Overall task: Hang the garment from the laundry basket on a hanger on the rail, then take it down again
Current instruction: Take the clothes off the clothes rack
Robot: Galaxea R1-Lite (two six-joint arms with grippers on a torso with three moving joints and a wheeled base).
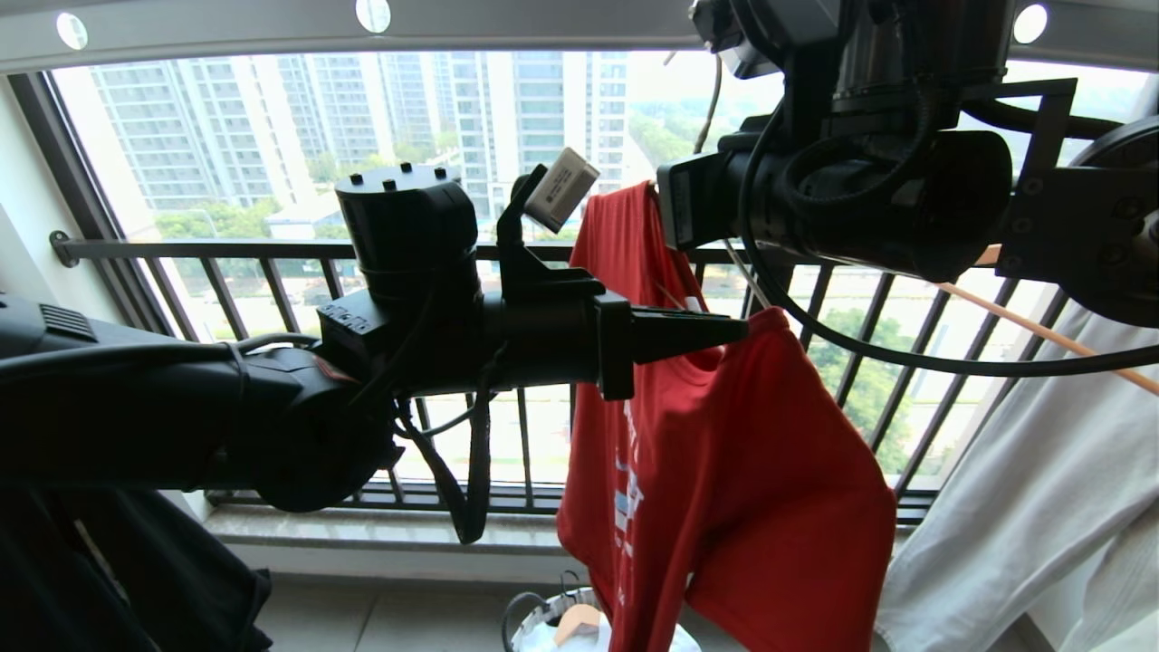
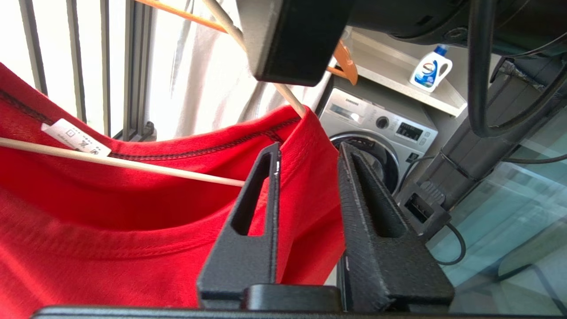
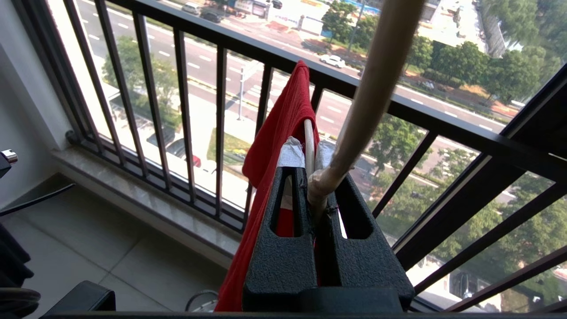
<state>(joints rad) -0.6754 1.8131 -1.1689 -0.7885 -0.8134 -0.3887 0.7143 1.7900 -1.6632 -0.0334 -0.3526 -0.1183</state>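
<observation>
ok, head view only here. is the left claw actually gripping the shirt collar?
Observer: No. The left wrist view shows the left claw with jaws apart. The red shirt sits in the gap, not pinched.
Operator: And the other arm? It blocks itself here.
Observer: The right claw is shut on the white hanger, just above the shirt.
Operator: Anything else I can't see?
Observer: A washing machine beyond the shirt, with a detergent bottle on the shelf above it.
</observation>
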